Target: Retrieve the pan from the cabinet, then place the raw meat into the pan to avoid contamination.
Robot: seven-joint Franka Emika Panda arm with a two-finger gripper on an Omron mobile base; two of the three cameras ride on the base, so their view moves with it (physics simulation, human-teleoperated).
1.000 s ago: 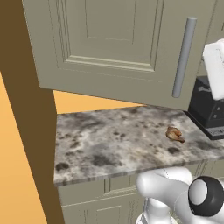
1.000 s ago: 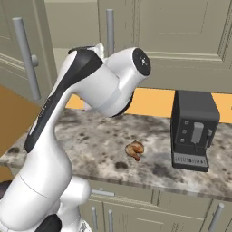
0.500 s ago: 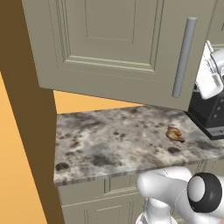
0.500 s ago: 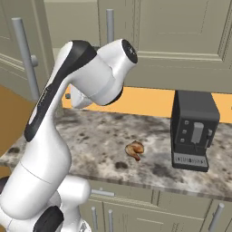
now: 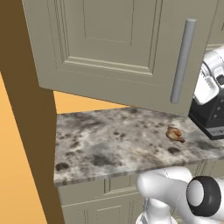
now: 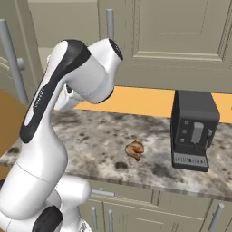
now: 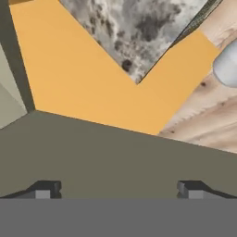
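"Where is the meat (image 6: pixel 135 150)?"

"On the speckled stone counter (image 5: pixel 109 144), out in the open, resting on its own. In the right base view it lies just to the left of the black coffee machine (image 6: pixel 194 130), near but not touching it. In the left base view the same piece (image 5: pixel 175 134) sits toward the counter's right end, with the machine at the picture's right edge."

"And the pan?"

"I can't tell where it is. The cabinet (image 5: pixel 118 48) above the counter is open, its panelled door swung out and its long grey bar handle (image 5: pixel 183 61) standing upright near the door's right side."

"What is the gripper (image 7: pixel 115 190) doing?"

"Its two dark fingertips (image 7: pixel 44 190) stand far apart at the bottom of the hand view, spread wide, with nothing between them. Ahead of them lies a flat grey-beige surface, then the orange wall, a corner of the counter and some pale wood floor."

"And the arm (image 6: pixel 68 90)?"

"In the right base view it rises from the lower left and bends up in front of the cabinet doors, its upper joint level with the underside of the cabinet."
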